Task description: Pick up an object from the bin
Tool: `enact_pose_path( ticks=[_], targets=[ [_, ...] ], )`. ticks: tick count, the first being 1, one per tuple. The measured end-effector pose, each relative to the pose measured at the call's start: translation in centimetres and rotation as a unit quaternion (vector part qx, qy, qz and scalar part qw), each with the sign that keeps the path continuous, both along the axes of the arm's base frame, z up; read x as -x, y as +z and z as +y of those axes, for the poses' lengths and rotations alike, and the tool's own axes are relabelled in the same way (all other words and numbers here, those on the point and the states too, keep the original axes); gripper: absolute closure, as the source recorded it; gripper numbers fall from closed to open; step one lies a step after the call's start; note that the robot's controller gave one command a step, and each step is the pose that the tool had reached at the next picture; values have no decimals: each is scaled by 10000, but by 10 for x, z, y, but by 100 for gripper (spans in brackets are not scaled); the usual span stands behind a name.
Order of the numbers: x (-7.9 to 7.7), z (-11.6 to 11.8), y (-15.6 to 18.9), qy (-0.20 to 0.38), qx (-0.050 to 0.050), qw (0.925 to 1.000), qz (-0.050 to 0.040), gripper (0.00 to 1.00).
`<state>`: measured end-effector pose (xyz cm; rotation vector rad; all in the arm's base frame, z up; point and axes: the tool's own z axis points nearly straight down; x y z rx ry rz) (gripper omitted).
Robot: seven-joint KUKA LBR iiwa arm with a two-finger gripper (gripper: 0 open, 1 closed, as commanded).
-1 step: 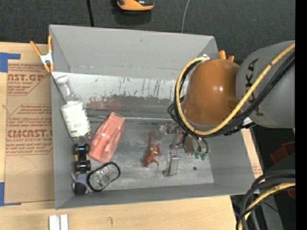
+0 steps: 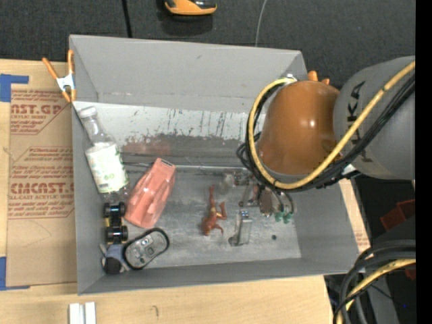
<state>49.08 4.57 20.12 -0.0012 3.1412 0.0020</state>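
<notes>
Grey metal bin (image 2: 189, 73), contents left to right. Clear plastic bottle with white-green label (image 2: 102, 157) lies along the left wall. Black toy wheels (image 2: 115, 223) and a grey oval gadget (image 2: 146, 247) sit in the near-left corner, with a pink plastic wedge (image 2: 151, 191) just beside them. Small red-orange toy figure (image 2: 213, 218) lies alone mid-floor, likeliest pick, since nothing crowds it. Gripper (image 2: 239, 231) sits low just right of it, nothing seen held. Released or clenched: cannot tell.
</notes>
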Motion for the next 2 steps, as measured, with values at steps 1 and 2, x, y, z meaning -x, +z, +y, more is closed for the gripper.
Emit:
enact_pose_path(
  ticks=[1, 2],
  targets=[
    [-19, 10, -46, 83, -2, 10000, -46, 0],
    [-8, -2, -88, 411, 3, 9992, 0, 0]
  ],
)
